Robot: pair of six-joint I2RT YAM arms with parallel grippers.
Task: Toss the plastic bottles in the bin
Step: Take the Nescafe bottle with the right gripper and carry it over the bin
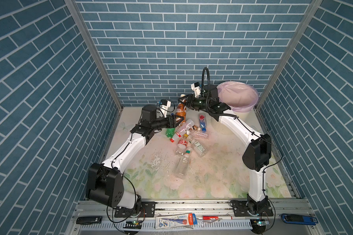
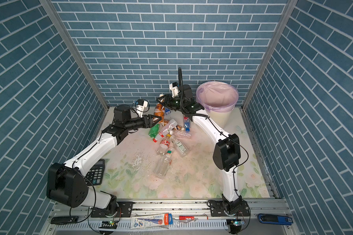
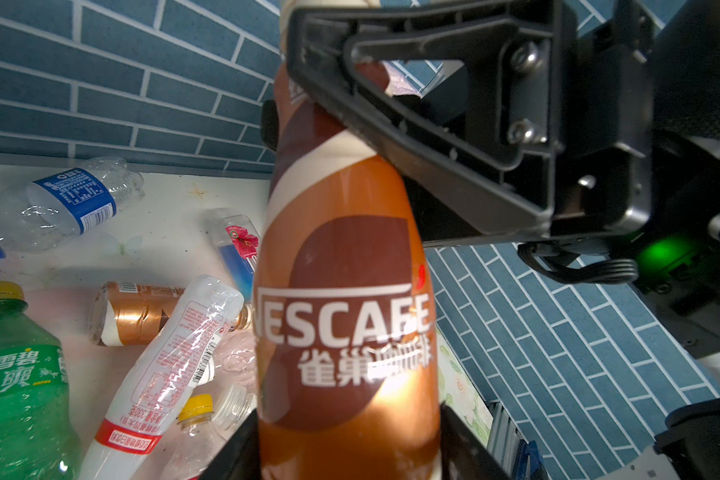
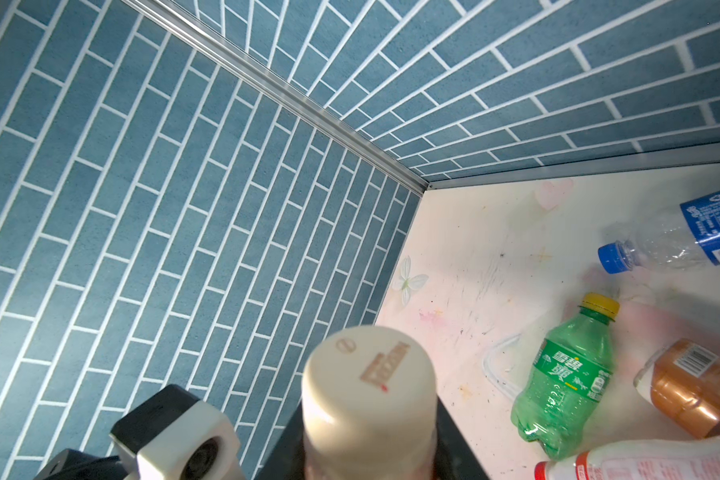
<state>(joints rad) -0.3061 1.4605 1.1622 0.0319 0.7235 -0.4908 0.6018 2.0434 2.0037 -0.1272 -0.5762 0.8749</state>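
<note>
Brown bottle (image 3: pixel 346 291) — base in left tool (image 1: pixel 179 119), neck in right tool (image 1: pixel 183 99).

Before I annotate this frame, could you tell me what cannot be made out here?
Bin contents: both top views, inside is a pale blur of lilac bag.
Calculator: a top view, half under the left arm.
Nescafé bottle base: left wrist view, cut off by the picture's edge.
Green bottle label: both top views, too small.

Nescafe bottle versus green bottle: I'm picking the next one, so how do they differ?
The Nescafe bottle is brown with a cream cap; the green bottle has a yellow cap. The Nescafe bottle is held between the left claw and right claw; the green bottle lies untouched on its side. Both are capped.
</note>
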